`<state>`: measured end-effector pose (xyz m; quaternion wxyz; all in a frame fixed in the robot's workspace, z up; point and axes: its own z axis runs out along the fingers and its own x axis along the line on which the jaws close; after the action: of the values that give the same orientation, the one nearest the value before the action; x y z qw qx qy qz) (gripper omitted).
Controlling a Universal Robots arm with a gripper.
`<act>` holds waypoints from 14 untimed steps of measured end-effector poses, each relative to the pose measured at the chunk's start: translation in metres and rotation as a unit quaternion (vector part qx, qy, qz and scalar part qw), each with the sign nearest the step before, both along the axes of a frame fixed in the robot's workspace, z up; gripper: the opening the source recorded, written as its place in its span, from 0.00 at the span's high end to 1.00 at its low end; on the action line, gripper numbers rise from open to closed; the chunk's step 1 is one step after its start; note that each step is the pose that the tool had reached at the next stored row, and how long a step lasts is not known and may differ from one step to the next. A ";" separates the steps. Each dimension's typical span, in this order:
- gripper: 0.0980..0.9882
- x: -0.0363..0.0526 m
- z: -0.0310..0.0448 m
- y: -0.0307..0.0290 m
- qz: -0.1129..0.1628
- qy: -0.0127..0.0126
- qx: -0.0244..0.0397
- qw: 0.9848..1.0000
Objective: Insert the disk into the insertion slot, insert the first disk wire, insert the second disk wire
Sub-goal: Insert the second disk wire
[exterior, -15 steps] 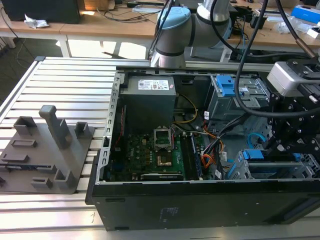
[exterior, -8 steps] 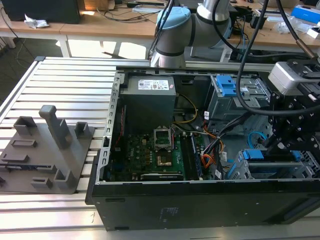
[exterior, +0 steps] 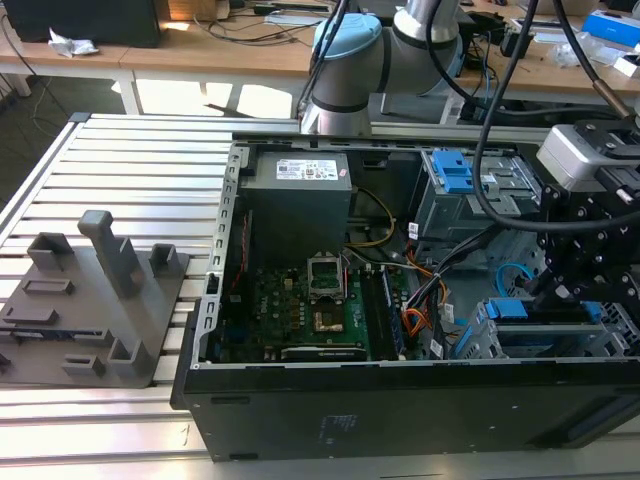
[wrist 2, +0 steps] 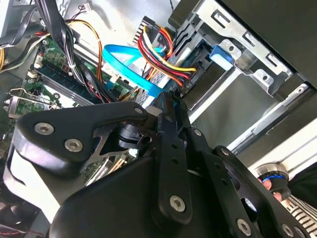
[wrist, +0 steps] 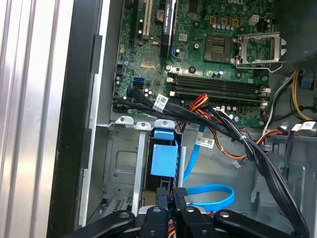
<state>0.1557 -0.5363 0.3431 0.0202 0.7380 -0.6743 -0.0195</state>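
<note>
- One disk is the task's thing, and it sits inside the insertion slot, at about four o'clock of the open computer case in the exterior view. Its blue caddy faces the motherboard.
- The gripper hangs just beside the slot's open end, with the fingers drawn close together. A cable plug is most likely pinched between them.
- The red, yellow and black wire bundle and the flat blue cable lie near the fingertips. The pictures do not show whether either is plugged in.
- Judging from this, the disk step looks done and a wire step is in hand.
- To do the wire step well, keep the plug square to the disk's socket and press straight along the slot's axis, not at a slant.
- Mind the loose black cables crossing the bay, since they could snag the arm.
</note>
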 end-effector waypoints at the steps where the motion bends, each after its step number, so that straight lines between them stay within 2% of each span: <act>1: 0.93 0.0006 -0.0001 -0.0001 0.000 0.000 0.000 1.000; 9: 0.93 0.0019 -0.0023 -0.0010 -0.005 0.000 0.002 1.000; 14: 0.93 0.0018 -0.0037 -0.0037 -0.005 0.000 0.012 1.000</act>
<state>0.1574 -0.5400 0.3394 0.0113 0.7350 -0.6774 -0.0278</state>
